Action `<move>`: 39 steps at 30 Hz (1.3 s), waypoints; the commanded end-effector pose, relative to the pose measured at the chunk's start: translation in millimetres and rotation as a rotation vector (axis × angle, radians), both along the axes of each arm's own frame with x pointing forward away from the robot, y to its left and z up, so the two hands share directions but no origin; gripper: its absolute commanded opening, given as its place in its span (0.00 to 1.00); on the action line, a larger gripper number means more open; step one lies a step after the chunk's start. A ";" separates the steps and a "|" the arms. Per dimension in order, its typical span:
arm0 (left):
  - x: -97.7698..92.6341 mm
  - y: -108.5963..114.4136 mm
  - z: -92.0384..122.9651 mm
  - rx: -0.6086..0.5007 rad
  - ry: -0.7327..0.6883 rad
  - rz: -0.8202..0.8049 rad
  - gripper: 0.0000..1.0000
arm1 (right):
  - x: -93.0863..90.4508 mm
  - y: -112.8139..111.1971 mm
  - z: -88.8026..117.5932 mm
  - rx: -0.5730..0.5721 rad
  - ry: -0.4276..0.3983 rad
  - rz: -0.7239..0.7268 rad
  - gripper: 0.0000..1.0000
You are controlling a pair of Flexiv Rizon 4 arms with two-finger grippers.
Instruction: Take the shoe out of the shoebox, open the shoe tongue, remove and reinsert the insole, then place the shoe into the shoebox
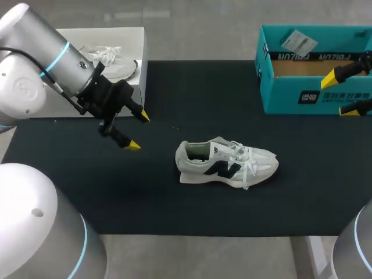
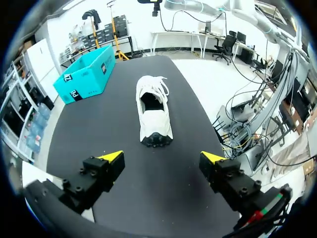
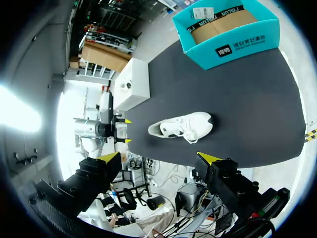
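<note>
Shoe: the shoe (image 1: 226, 163) stands on its sole near the middle of the black mat (image 1: 174, 203), outside the shoebox and well apart from it. The heel points toward my left side and the toe toward my right.
Shoe make: the upper is pale, of mesh and smooth panels, with a dark mark on its side and a thick light sole. The heel bottom is knobbly. The white laces (image 1: 247, 165) lie loose over the side, and the mouth is open and dark inside.
Shoebox: the teal shoebox (image 1: 314, 87) is card with straight walls and no lid on it, plain brown inside. It sits at the mat's far right corner, across the mat's far edge. A white tag (image 1: 299, 42) lies on its far rim.
My left gripper: my left gripper (image 1: 138, 131) hangs over the left part of the mat, its jaws spread wide with nothing between them. From the left wrist, the shoe's heel is straight ahead of the fingers, apart from them.
My right gripper: my right gripper (image 1: 340, 94) shows at the table's right edge, by the right end of the shoebox. Its jaws are wide and hold nothing.
Open room: bare mat lies between my left fingers and the heel, a wider stretch between the toe and the shoebox, and a strip along the near edge.
Edges: the mat's flat matte cloth reaches the table's edge on the near side.
White box: a white box (image 1: 125, 38) sits at the far left corner, with a second shoe (image 1: 113, 64) lying in it.
</note>
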State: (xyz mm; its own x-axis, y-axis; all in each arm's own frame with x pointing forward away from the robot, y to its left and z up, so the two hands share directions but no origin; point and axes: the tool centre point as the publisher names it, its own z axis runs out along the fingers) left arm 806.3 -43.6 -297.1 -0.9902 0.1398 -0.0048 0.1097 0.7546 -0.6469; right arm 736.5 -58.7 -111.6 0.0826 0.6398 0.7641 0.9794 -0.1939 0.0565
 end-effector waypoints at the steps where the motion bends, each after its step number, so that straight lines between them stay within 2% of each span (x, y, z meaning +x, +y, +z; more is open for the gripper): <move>1: -5.0 -9.0 -17.1 -0.162 -0.004 0.129 1.00 | -0.4 0.3 -0.7 -0.002 0.000 -0.002 1.00; 8: -7.0 -22.3 -30.1 -0.218 -0.037 0.099 1.00 | -0.4 0.3 -0.7 -0.002 0.000 -0.002 1.00; 10: -9.6 -26.9 -34.2 -0.207 0.031 0.023 1.00 | -0.4 0.3 -0.7 -0.002 0.000 -0.002 1.00; 24: -9.6 -26.9 -34.2 -0.207 0.031 0.023 1.00 | -0.4 0.3 -0.7 -0.002 0.000 -0.002 1.00; 25: -9.8 -28.9 -35.0 -0.269 0.065 0.058 1.00 | -0.4 0.3 -0.7 -0.002 0.000 -0.002 1.00; 26: -9.5 -30.3 -36.6 -0.283 0.066 0.077 1.00 | -0.4 0.3 -0.7 -0.002 0.000 -0.002 1.00; 33: -6.6 -43.8 -65.4 -0.357 0.125 0.204 1.00 | -0.4 0.3 -0.7 -0.002 0.000 -0.002 1.00; 39: -6.9 -55.6 -86.9 -0.353 0.103 0.223 1.00 | -0.4 0.3 -0.7 -0.002 0.000 -0.002 1.00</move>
State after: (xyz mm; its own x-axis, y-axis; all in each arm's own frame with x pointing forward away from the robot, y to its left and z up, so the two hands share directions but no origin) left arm 798.8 -89.9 -372.2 -0.9939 -0.0610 0.0921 -0.1102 0.4948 -0.8620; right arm 736.5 -58.7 -111.6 0.0826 0.6398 0.7641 0.9794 -0.1940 0.0565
